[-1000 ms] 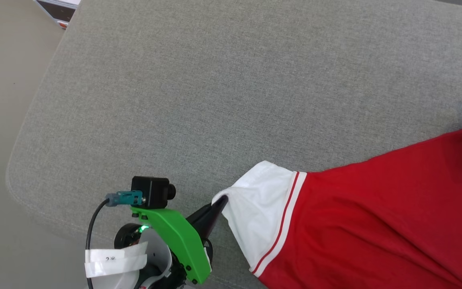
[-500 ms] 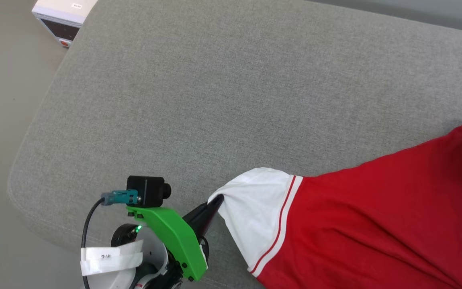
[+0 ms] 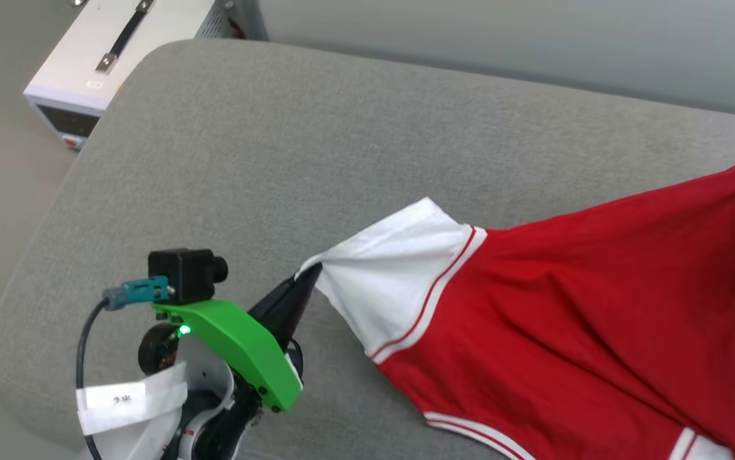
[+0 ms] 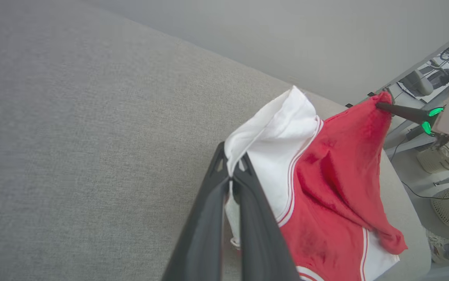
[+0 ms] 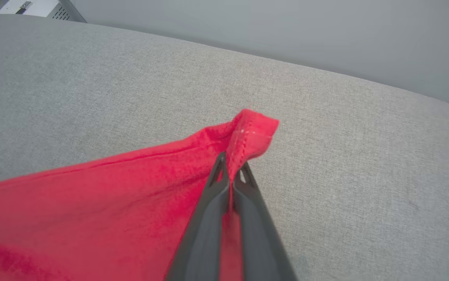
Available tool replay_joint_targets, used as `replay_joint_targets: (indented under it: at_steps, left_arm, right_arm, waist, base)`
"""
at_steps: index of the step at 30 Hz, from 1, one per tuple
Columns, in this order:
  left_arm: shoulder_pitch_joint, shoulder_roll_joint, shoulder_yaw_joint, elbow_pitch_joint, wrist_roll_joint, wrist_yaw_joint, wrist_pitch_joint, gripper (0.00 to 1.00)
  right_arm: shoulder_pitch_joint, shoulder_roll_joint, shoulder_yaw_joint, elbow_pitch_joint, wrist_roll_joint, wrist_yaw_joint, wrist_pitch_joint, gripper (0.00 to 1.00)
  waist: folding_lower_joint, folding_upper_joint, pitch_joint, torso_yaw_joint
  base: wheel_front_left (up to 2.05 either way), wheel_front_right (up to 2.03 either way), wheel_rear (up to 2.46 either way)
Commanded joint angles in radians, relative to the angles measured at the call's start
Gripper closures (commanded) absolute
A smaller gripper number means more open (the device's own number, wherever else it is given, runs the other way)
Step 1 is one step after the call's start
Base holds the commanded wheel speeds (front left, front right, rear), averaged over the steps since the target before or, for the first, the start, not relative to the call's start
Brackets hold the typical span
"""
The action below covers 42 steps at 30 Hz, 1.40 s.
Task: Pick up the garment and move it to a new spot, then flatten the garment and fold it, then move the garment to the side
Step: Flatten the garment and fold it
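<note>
Head view: the garment point(image 3: 565, 306) stretches across the grey cushion point(image 3: 278, 160), left gripper point(image 3: 307, 273) pinching its white sleeve, right gripper point(image 5: 230, 166) clamping a red hem corner; pulling harder could slip either thin bite.

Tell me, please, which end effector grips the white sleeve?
The left end effector: it pinches the garment's white sleeve; the right end effector pinches a red corner.

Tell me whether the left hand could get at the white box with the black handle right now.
Probably not: the left hand is shut on a white sleeve of the garment, and the white box sits off the grey cushion, beyond its far corner.
</note>
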Motion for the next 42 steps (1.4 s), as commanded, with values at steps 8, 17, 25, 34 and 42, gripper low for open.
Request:
replay_joint_targets:
  at_steps: [8, 17, 25, 34, 42]
  left_arm:
    - [-0.097, 0.017, 0.056, -0.045, 0.032, 0.029, -0.018, 1.0]
    - [-0.159, 0.033, 0.137, -0.059, 0.049, 0.063, -0.056, 1.0]
    - [-0.212, 0.045, 0.182, -0.079, 0.099, 0.089, -0.108, 1.0]
    - [-0.347, 0.066, 0.212, -0.089, 0.14, 0.078, -0.129, 1.0]
    - [-0.487, 0.113, 0.231, -0.062, 0.177, 0.047, -0.123, 1.0]
  right_arm:
    - [0.048, -0.022, -0.014, -0.097, 0.027, 0.0, -0.064, 1.0]
    - [0.097, -0.008, -0.058, -0.245, 0.027, 0.0, -0.071, 1.0]
    - [0.149, 0.026, -0.116, -0.371, 0.008, 0.0, -0.07, 1.0]
    - [0.17, 0.056, -0.179, -0.474, -0.015, 0.0, -0.084, 1.0]
    - [0.127, 0.079, -0.191, -0.512, -0.038, 0.0, -0.128, 1.0]
  waist:
    - [0.0, 0.0, -0.127, -0.125]
    - [0.0, 0.0, -0.192, -0.198]
    - [0.0, 0.0, -0.228, -0.245]
    - [0.0, 0.0, -0.225, -0.267]
    - [0.0, 0.0, -0.158, -0.279]
  base:
    - [0.0, 0.0, 0.0]
    - [0.0, 0.0, 0.0]
    - [0.0, 0.0, 0.0]
    - [0.0, 0.0, 0.0]
    - [0.0, 0.0, 0.0]
